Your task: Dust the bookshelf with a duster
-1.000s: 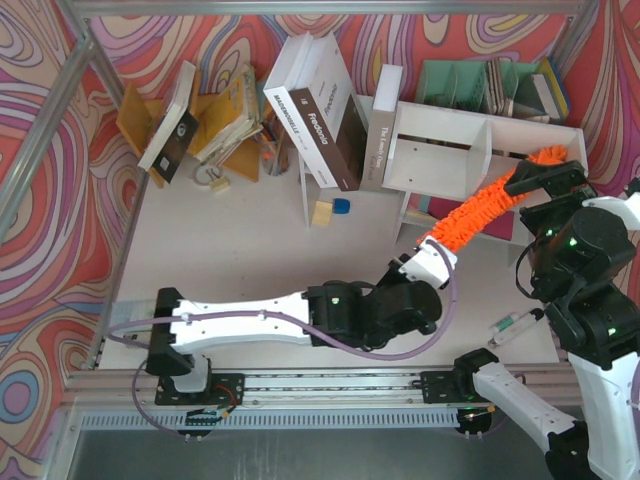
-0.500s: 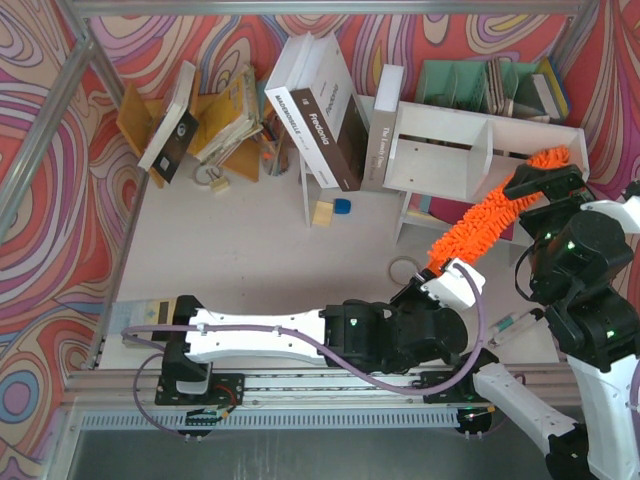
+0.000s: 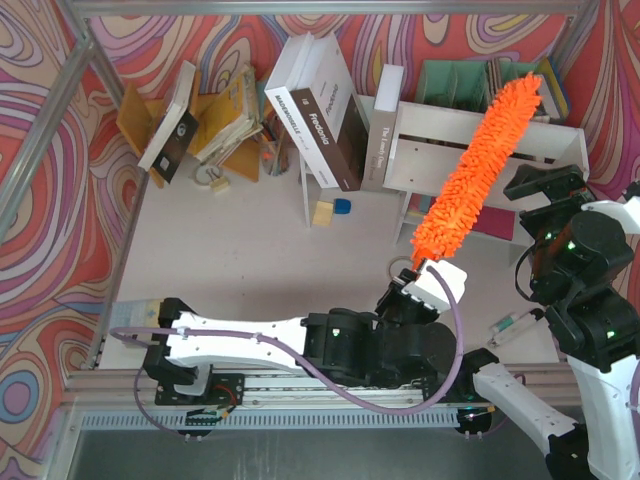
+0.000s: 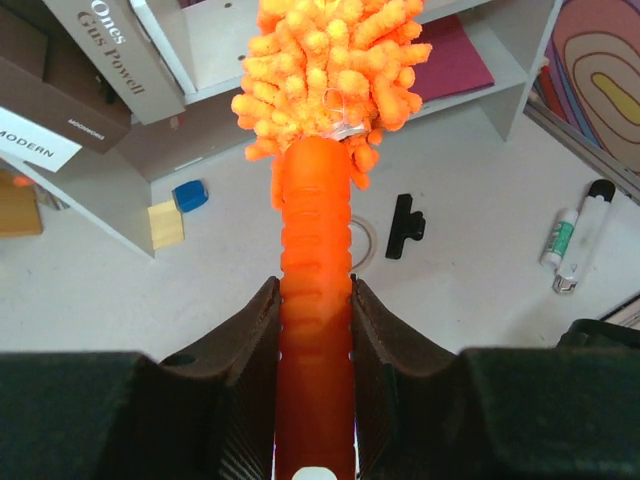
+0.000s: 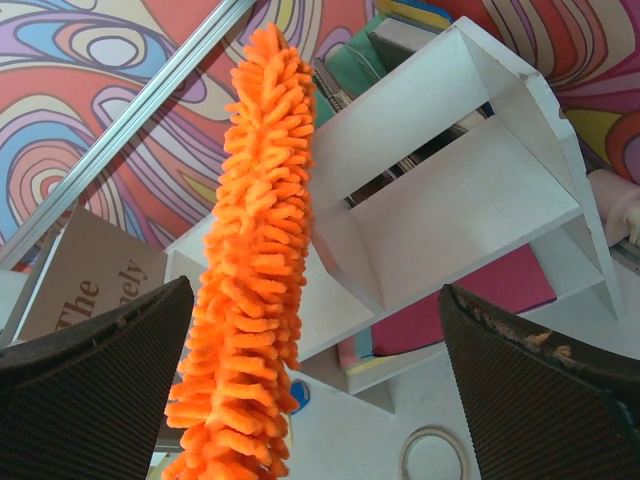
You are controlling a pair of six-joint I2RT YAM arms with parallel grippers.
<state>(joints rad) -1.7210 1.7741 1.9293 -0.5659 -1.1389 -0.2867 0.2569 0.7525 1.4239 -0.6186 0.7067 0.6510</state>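
Around me the walls [image 3: 40, 300] swirl in red, pink, blue and yellow. A silver metal bar [image 3: 320, 8] runs along their top at the back. My table [image 3: 240, 250] is pale and matte, evenly lit, with a slotted aluminium rail [image 3: 110, 385] along its near edge.

Duster [image 5: 255, 260]: shaggy orange head runs from upper centre to lower left of frame. Right hand [image 5: 317, 330]: dark fingers [image 5: 95, 355] at both lower corners, spread wide, gripping nothing; contact with the duster cannot be confirmed. White bookshelf [image 5: 480, 190] fills centre right, with a pink item [image 5: 470, 300], possibly a book, beneath it. A ring [image 5: 432, 455] lies on the worktop [image 5: 350, 445] at bottom centre.
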